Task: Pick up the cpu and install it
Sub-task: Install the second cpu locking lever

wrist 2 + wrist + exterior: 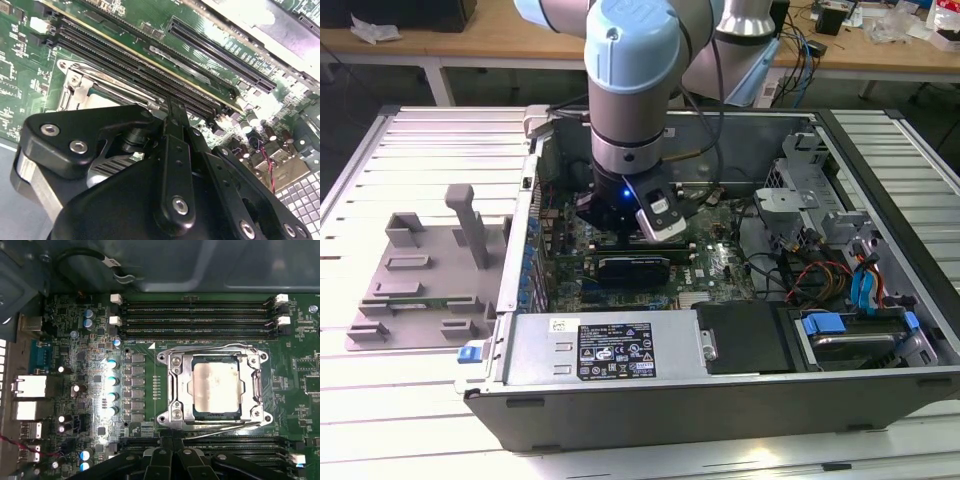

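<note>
The cpu (217, 387), a flat square chip with a shiny silver-grey top, lies in the motherboard socket, and the socket's metal frame (172, 390) is down around it. My gripper (172, 442) hovers just beside the socket's edge, near the thin retaining lever (220, 430). Its fingers look shut, with nothing between them. In the second wrist view the gripper (170, 105) points down at the board next to a corner of the socket frame (75, 87). In the exterior view the arm's wrist (625, 150) reaches down into the open computer case (720, 390).
Black memory slots (195, 315) run along the far side of the socket, and more (240, 445) run on the gripper's side. A grey plastic tray (420, 270) lies outside the case on the exterior view's left. A drive cage (810, 180), loose cables (820, 275) and the power supply (610, 345) crowd the case.
</note>
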You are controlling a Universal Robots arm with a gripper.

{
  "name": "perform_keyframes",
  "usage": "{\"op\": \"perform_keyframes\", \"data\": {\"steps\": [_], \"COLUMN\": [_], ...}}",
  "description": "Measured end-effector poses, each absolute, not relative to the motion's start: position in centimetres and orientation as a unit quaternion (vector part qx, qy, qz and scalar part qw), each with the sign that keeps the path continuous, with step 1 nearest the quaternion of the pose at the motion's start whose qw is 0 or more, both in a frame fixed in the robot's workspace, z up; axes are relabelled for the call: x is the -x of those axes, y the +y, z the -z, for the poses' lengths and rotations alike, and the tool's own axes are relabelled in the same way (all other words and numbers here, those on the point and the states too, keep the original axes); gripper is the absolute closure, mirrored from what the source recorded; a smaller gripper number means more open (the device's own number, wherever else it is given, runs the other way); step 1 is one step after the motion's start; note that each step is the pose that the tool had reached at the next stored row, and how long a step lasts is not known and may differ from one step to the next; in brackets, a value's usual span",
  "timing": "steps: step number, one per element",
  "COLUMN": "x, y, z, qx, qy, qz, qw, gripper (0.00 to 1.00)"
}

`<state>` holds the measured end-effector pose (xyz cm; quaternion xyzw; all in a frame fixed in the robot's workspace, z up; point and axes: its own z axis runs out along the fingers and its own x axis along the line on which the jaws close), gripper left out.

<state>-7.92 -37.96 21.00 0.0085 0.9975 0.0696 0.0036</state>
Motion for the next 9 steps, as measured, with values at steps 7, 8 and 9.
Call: {"op": "perform_keyframes", "data": {"steps": [7,8,9], "x": [8.18,8.31,8.41], "y": [-37.95,-37.95,-37.96], "z": [-20.51,-20.44,-20.40], "qx": [-0.008,-0.008,-0.008], "qy": [0.996,0.995,0.995], "qz": [-0.091,-0.095,-0.098], "qw": [0.010,0.012,0.012], "gripper": [0.89,0.89,0.89]}}
